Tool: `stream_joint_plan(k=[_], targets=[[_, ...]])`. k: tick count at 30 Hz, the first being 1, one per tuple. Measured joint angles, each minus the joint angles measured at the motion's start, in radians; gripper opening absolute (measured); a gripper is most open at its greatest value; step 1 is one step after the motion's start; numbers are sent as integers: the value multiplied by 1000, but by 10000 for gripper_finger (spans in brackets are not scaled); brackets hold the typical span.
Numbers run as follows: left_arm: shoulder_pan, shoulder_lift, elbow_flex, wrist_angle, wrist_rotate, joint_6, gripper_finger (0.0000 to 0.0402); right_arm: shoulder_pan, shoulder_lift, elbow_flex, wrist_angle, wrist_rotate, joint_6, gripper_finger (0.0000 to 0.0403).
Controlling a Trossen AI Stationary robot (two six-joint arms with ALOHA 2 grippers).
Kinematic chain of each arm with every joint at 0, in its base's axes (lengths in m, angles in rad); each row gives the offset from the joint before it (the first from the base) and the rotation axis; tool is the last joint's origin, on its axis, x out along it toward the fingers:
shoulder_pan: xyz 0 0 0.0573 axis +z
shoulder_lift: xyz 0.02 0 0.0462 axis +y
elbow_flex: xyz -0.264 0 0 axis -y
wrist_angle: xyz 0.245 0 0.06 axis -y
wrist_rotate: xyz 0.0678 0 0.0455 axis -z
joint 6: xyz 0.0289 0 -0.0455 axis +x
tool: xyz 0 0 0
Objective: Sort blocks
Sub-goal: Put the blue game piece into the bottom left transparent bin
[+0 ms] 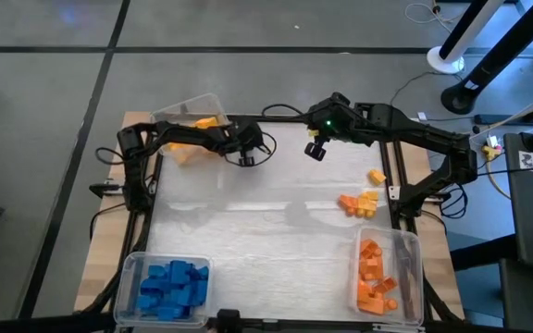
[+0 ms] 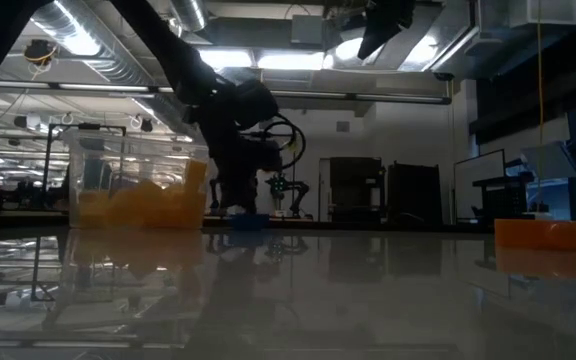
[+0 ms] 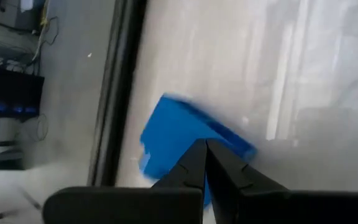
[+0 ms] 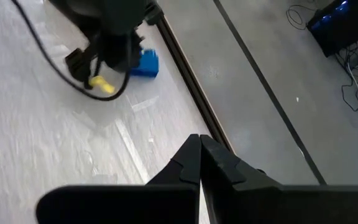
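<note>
Pale, whitish streaked table (image 1: 266, 231); blue blocks (image 1: 174, 287) in the clear bin (image 1: 130, 277) at seven o'clock; orange blocks (image 1: 374, 276) in the clear bin at five o'clock; yellow blocks (image 1: 206, 123) in the clear bin at eleven o'clock; loose orange and yellow blocks (image 1: 361, 202) at three o'clock; a single blue block (image 3: 173, 134) beneath the black left gripper (image 3: 205, 149); both arms black.

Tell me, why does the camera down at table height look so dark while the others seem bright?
Low view: it faces the bright ceiling lights, so the left arm is a backlit silhouette and the glossy table mirrors the glare. High view: even light, with pale streaks of glare on the table. Left wrist view: the blue block is smeared, its edges soft.
</note>
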Motion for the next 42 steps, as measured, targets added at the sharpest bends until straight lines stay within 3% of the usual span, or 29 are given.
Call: stream_joint_plan(k=[14,24,34,39,42], targets=[[-263,-66,-5,-131,48,-139,1,0,0,0,-2,-14,0,7],[-463,-139,-6,-244,177,-303,1,0,0,0,-3,-87,0,7],[-567,-149,-5,-227,120,-127,4,0,0,0,-3,-93,0,7],[-544,-149,-5,-229,-11,-109,58,0,0,0,-3,-116,0,7],[-524,-145,-5,-218,-36,-75,105,0,0,0,-3,-125,0,7]])
